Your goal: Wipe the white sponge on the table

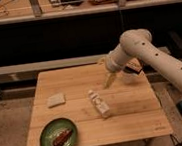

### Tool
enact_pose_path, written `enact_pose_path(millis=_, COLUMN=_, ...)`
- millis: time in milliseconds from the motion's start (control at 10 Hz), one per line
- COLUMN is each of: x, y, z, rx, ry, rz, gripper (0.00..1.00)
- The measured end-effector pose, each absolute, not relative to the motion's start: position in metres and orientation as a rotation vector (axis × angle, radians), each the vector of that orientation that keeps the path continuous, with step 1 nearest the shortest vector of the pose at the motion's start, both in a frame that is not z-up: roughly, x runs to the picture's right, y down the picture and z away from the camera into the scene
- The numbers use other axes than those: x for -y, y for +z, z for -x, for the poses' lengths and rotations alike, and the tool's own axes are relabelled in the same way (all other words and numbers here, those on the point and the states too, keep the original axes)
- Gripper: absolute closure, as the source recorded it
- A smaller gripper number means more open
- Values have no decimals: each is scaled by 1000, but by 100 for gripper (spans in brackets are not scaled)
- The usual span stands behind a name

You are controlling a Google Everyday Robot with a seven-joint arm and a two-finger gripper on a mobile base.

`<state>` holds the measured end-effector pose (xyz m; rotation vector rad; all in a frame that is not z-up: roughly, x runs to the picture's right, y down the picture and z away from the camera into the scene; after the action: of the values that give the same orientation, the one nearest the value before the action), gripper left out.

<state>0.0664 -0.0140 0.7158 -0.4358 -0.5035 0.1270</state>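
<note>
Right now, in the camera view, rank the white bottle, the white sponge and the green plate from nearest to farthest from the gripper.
The gripper hangs over the back middle of the table.
1. White bottle: just in front of it, mid-table.
2. White sponge: toward the picture's left edge.
3. Green plate: front corner, picture's left.

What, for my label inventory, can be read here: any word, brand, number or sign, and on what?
None can be read.
White bottle on the table: label too blurred to read.
White sponge, green plate: no text visible.
Gripper, above the table's far side: no marking visible.
</note>
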Motion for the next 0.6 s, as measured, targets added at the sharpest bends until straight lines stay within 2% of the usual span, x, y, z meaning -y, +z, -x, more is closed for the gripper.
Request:
enact_pose_path(millis=300, x=74, y=716, z=-8, rx=575, ry=125, rz=292, gripper=20)
enact_pose_path(millis=500, x=78, y=732, z=25, rx=618, ry=120, rz=259, gripper=20)
enact_pose_path(millis=600, x=64, y=746, z=49, rx=642, ry=99, rz=277, gripper=20)
